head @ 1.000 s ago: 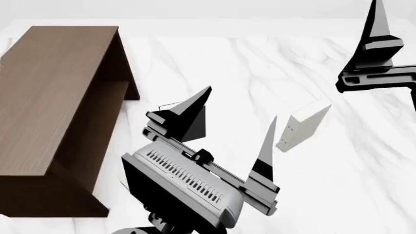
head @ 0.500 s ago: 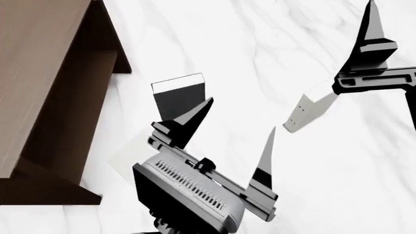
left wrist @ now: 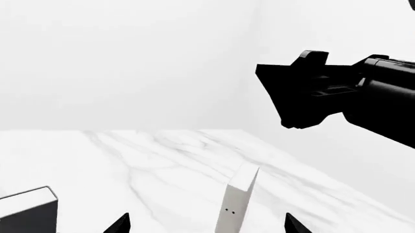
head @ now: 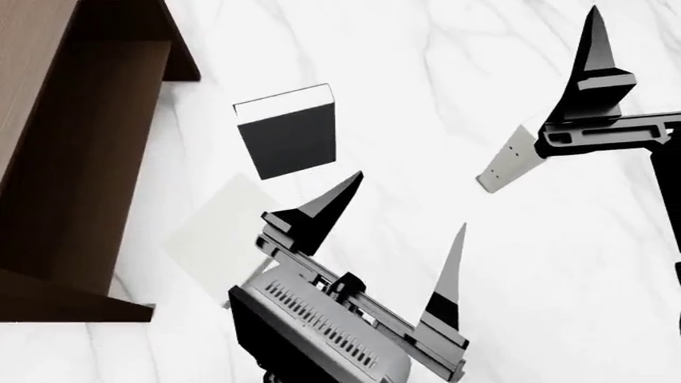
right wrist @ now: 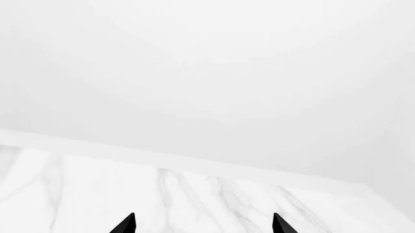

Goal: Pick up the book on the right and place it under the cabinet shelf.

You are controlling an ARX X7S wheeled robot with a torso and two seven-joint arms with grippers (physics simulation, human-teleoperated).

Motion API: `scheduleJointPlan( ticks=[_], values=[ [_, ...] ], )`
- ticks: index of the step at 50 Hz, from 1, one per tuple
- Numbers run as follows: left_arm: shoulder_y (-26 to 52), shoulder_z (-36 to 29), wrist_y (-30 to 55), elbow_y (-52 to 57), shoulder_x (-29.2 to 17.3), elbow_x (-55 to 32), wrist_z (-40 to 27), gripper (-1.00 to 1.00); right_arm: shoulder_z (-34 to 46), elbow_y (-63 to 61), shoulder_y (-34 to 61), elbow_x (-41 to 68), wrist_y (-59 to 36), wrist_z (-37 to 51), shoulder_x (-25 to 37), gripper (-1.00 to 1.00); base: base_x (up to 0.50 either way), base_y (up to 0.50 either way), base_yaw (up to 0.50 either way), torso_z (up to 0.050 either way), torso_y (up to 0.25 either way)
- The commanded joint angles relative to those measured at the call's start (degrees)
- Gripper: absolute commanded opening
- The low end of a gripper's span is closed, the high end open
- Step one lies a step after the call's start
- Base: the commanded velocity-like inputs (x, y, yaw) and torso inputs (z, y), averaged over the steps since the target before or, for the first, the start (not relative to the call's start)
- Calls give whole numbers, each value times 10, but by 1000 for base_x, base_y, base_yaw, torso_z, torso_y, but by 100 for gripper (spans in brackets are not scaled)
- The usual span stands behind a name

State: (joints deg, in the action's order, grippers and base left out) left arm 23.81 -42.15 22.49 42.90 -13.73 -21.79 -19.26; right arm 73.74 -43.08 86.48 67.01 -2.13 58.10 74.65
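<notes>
The book [head: 509,162], pale grey-white and slim, stands upright on the marble table at the right. In the left wrist view the book [left wrist: 234,204] shows two dark dots on its spine. My right gripper [head: 649,48] hangs open above it, empty; only one finger shows in the head view. In the right wrist view my right gripper [right wrist: 203,224] faces bare marble. My left gripper [head: 409,201] is open and empty, nearer me; in its own view my left gripper [left wrist: 206,225] faces the book from a distance. The dark brown cabinet shelf [head: 64,159] stands at the far left, hollow side inward.
A black-covered book [head: 287,132] with white page edges stands near the cabinet and also shows in the left wrist view [left wrist: 29,211]. A second pale book [head: 218,231] lies flat beside my left gripper. The white marble table [head: 426,64] ends at a white wall.
The head view has tilted down and shifted: the cabinet, black book and right book sit higher in view. The flat pale book has come into sight. Both grippers stay open.
</notes>
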Motion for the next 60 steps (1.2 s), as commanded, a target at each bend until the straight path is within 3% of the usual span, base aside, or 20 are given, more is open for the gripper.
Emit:
scheduleJointPlan(
  ticks=[1, 35, 60],
  values=[
    [-14, -15, -41, -6, 5, 5, 11, 100, -1, 1, -3, 0, 1, 0, -3, 100, 0, 0, 0, 0, 0],
    [-107, 23, -199, -160, 26, -32, 13, 100, -6, 1, -4, 3, -11, -3, -14, 100, 0, 0, 0, 0, 0],
    [-149, 16, -258, -218, 30, -26, 17, 100, -14, 4, 2, 12, -17, -10, -24, 100, 0, 0, 0, 0, 0]
  ],
)
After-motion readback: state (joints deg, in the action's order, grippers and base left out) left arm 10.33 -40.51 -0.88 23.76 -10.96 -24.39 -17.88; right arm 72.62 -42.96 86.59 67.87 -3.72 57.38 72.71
